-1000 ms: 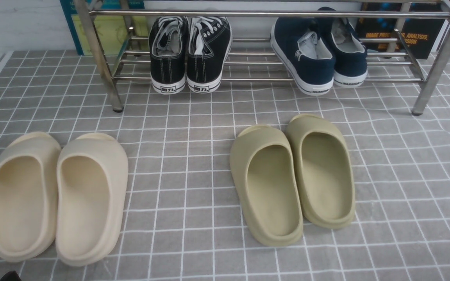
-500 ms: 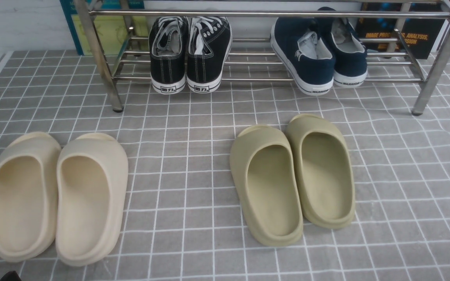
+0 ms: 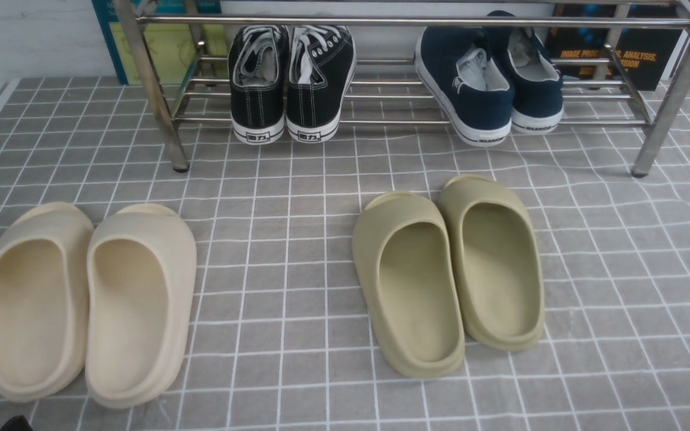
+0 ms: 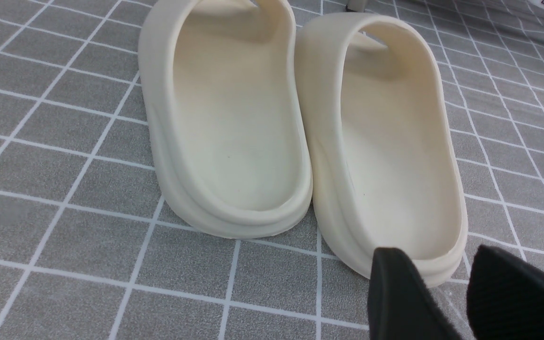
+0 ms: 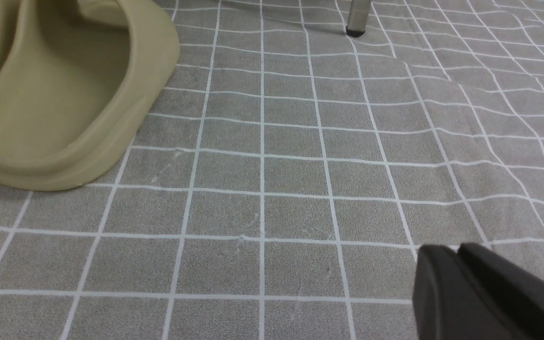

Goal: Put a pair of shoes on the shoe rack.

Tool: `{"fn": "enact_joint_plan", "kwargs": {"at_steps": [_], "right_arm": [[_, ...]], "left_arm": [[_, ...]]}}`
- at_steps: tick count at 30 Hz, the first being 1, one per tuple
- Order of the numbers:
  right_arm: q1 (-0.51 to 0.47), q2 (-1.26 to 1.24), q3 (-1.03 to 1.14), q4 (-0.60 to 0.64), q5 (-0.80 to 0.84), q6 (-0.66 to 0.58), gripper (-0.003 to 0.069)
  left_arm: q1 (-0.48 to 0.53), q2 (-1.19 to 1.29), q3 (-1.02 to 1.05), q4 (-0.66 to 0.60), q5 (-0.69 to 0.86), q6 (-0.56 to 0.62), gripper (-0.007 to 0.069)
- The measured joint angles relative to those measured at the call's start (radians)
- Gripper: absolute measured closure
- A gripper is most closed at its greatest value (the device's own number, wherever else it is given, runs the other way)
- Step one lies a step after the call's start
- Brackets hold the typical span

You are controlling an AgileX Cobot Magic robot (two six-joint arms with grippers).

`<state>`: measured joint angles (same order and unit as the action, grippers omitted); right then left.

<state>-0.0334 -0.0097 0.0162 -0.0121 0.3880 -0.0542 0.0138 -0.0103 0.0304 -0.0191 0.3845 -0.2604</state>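
Observation:
The pair of navy shoes [image 3: 477, 90] rests on the lower bars of the silver shoe rack [image 3: 411, 21], at its right side, heels toward me. The left shoe of the pair sits skewed against the right one [image 3: 536, 81]. In the left wrist view my left gripper [image 4: 437, 252] is open and empty, low over the floor just behind the heel of a cream slipper [image 4: 385, 141]. My right gripper [image 5: 456, 248] hangs over bare grey tiles with its fingers pressed together, shut on nothing. Both grippers are far from the rack.
Black lace-up sneakers [image 3: 288, 78] stand on the rack's left part. Cream slippers [image 3: 87, 299] lie front left and olive slippers [image 3: 447, 269] centre right on the grey checked mat. A rack leg [image 5: 358, 16] stands beyond the right gripper.

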Motion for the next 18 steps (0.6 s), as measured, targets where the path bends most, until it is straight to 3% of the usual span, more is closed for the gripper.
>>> {"fn": "enact_joint_plan", "kwargs": {"at_steps": [18], "right_arm": [[0.000, 0.000, 0.000, 0.000, 0.000, -0.002, 0.0562]], "left_arm": [[0.000, 0.000, 0.000, 0.000, 0.000, 0.000, 0.0387]]}}
